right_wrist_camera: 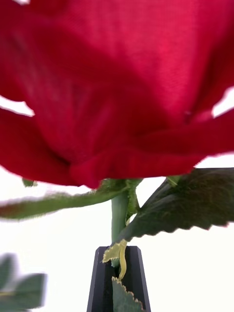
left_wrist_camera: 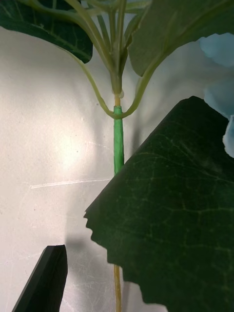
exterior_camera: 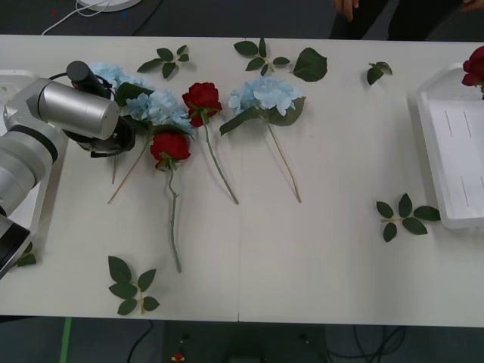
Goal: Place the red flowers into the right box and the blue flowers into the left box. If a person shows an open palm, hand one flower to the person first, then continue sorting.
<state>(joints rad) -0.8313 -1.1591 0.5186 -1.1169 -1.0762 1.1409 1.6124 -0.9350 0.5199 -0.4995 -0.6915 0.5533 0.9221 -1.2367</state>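
Three blue flowers lie on the table: one (exterior_camera: 106, 74) under my left arm, one (exterior_camera: 156, 107) beside it, one (exterior_camera: 266, 94) mid-table. Two red flowers (exterior_camera: 202, 98) (exterior_camera: 170, 146) lie between them. My left gripper (left_wrist_camera: 117, 258) is open low over a blue flower's stem (left_wrist_camera: 118, 141); one black finger (left_wrist_camera: 44, 280) shows and a big leaf hides the other. My right gripper (right_wrist_camera: 118, 280) is shut on the stem of a red flower (right_wrist_camera: 122, 83), which hangs over the right box (exterior_camera: 454, 162) at its far corner (exterior_camera: 475, 66). My left arm partly covers the left box (exterior_camera: 9, 78). A person's hand (exterior_camera: 345, 6) shows at the far edge, its palm hidden.
Loose green leaf sprigs lie scattered: near the front left (exterior_camera: 130, 286), beside the right box (exterior_camera: 404, 215), and along the far side (exterior_camera: 168, 60) (exterior_camera: 283, 59) (exterior_camera: 376, 71). A white cable (exterior_camera: 83, 11) runs behind the table.
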